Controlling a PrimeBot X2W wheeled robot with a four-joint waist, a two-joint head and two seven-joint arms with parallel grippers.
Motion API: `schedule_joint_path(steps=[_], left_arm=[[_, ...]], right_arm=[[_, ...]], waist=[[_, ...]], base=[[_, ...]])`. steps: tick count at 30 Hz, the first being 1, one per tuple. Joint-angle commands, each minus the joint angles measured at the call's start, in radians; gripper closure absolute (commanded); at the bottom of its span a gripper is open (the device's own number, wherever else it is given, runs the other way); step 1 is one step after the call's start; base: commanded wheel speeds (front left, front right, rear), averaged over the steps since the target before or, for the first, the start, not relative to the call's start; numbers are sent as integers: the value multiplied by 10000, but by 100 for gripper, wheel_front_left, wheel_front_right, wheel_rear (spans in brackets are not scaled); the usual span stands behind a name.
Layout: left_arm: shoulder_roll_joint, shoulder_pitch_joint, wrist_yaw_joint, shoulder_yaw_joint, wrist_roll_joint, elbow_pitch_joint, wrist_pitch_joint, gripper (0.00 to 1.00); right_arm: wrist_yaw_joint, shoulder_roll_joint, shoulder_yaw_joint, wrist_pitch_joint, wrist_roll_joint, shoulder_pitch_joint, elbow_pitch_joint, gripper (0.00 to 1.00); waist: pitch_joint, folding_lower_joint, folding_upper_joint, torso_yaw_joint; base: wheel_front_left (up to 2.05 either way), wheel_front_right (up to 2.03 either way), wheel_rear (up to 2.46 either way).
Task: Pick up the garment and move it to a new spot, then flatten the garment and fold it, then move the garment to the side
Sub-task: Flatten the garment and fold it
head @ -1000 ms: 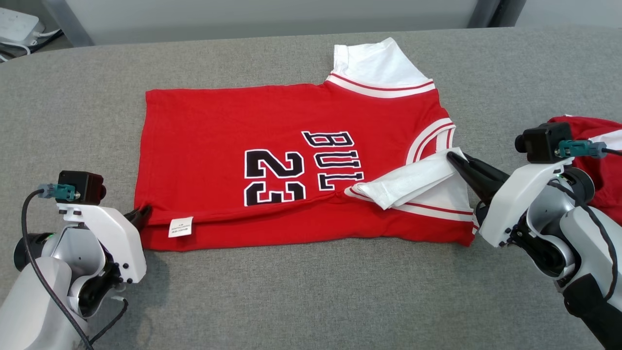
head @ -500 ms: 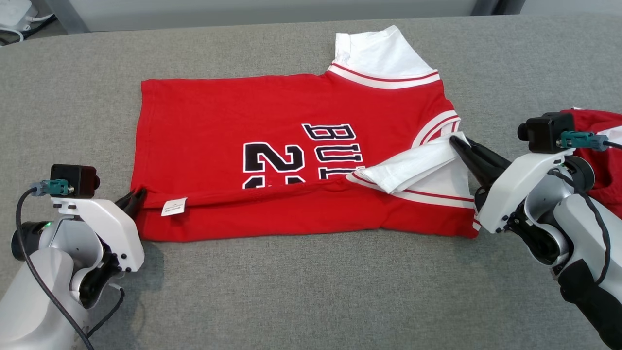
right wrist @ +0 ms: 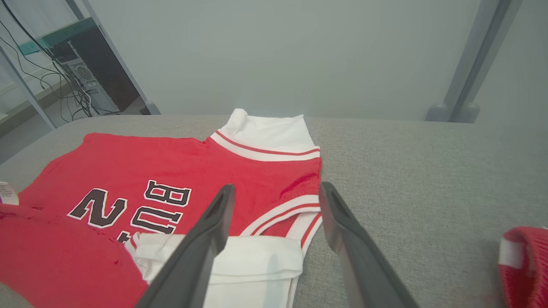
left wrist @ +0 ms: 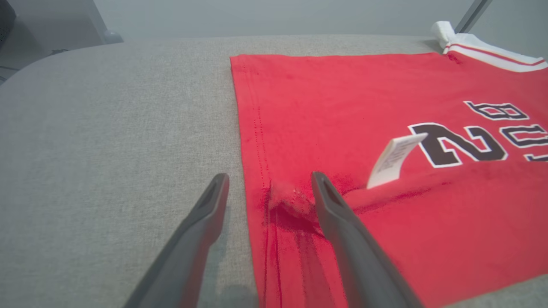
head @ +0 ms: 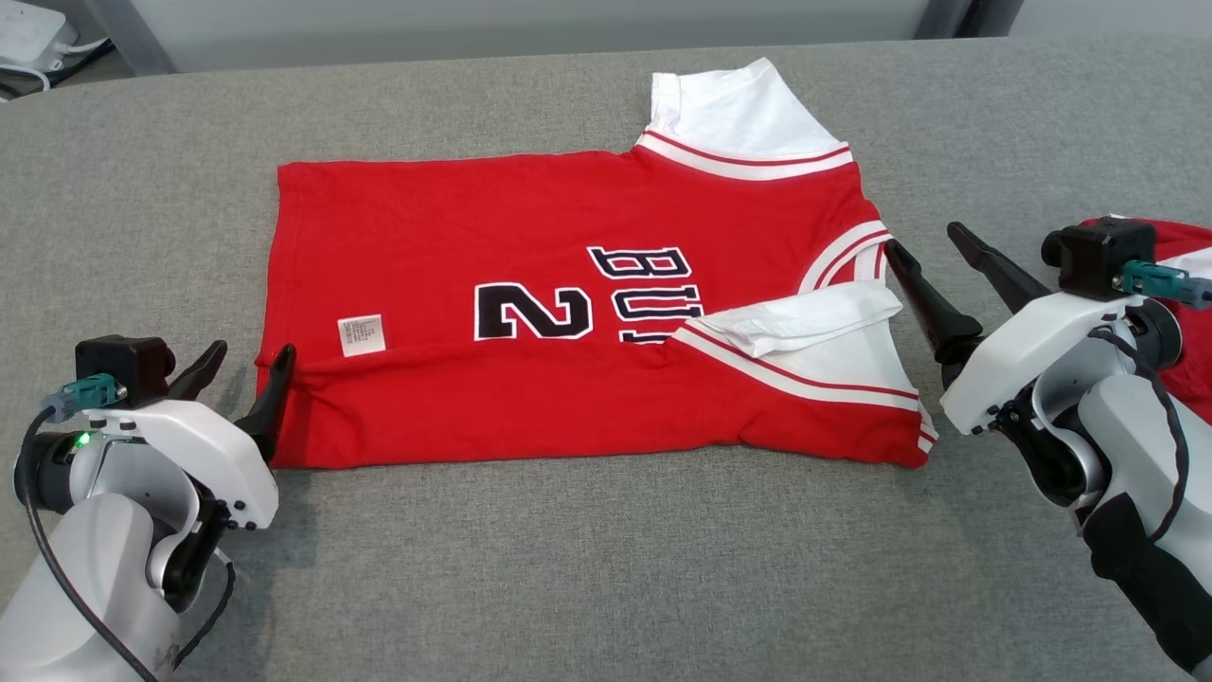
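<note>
- Your shirt (head: 426,227) lies spread flat in the middle of the bench (head: 606,587), hem to the left and neck to the right, so I judge the pick-up, the move and the flattening done
- The first fold is in: the near long edge is turned up over the front, and this flap (head: 530,417) hides the near half of the number and the lettering, with the label (head: 361,334) at its edge
- The near sleeve (head: 805,322), white, lies turned in on top of the flap, a little rumpled
- The far sleeve (head: 734,114) sticks out past the far edge, so that side looks unfolded
- Your left tool (head: 253,349) is released, jaws apart, astride the left hem at the fold line: one finger over bare bench, the other over red cloth, and the small pucker between them is not pinched
- Your right tool (head: 922,237) is also released, jaws spread, just right of the neck and holding nothing
- A second red and white cloth (right wrist: 524,261) lies at the right, beside the right arm and apart from the shirt
- Left, as I judge it: fold the far side and its sleeve in, fold the shirt across, then move it to the side
</note>
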Motion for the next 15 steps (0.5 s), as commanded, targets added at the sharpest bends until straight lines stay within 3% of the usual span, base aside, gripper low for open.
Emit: schedule_joint_path(steps=[1, 15], left_arm=[[308, -309, 49, 316, 141, -155, -383, 0], [-248, 618, 345, 335, 142, 301, -2246, 0]], right_arm=[[42, -16, -28, -332, -147, 115, -51, 0], [42, 401, -819, -1242, -822, 1382, 180, 0]], waist=[[-63, 0, 0, 2], [-785, 0, 0, -64]], base=[[0, 0, 0], [0, 0, 0]])
